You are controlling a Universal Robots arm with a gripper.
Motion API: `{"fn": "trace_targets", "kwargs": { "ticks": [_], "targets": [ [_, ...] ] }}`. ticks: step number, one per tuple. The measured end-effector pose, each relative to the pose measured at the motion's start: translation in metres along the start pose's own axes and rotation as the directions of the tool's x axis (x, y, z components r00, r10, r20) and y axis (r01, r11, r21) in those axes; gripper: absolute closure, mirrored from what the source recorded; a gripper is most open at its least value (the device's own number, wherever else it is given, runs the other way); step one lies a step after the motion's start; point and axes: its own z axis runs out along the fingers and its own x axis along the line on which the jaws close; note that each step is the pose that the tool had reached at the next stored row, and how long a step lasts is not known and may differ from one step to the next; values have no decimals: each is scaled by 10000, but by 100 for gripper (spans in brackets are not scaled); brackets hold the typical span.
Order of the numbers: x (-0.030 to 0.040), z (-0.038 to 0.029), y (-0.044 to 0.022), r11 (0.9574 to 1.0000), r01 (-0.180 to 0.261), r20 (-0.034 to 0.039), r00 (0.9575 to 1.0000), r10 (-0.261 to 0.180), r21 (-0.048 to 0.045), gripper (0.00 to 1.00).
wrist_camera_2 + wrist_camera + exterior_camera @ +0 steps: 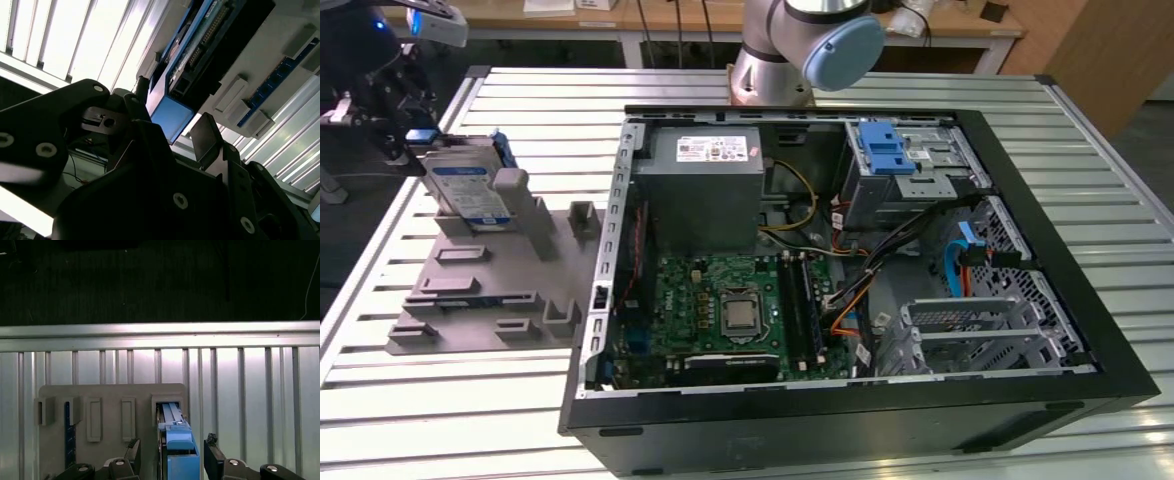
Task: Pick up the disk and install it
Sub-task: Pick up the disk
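Sitting on the slatted table [440, 400]: open PC case [854, 430], with a grey rack [480, 290] at the exterior view's left. Disk [470, 190] stands upright in a rack slot. Gripper [171, 449] is spread wide, fingers [134, 449] straddling the disk's blue carrier end.

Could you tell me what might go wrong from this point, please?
The open end effector straddles the disk unevenly, one finger nearer than the other, so closing may shove it sideways in the slot of the grey fixture. The disk stands upright there; a tilted lift could jam it or drag the fixture.
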Motion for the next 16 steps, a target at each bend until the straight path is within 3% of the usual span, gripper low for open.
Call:
{"fn": "trace_targets", "kwargs": {
  "ticks": [7, 9, 10, 16],
  "targets": [
    [0, 0, 0, 10000, 21, 0, 10000, -21, 1, 39],
    [0, 0, 0, 10000, 23, 0, 10000, -23, 1, 40],
    [0, 1, 0, 10000, 25, 0, 10000, -25, 1, 47],
    [0, 0, 0, 10000, 31, 0, 10000, -31, 1, 49]
  ]
}}
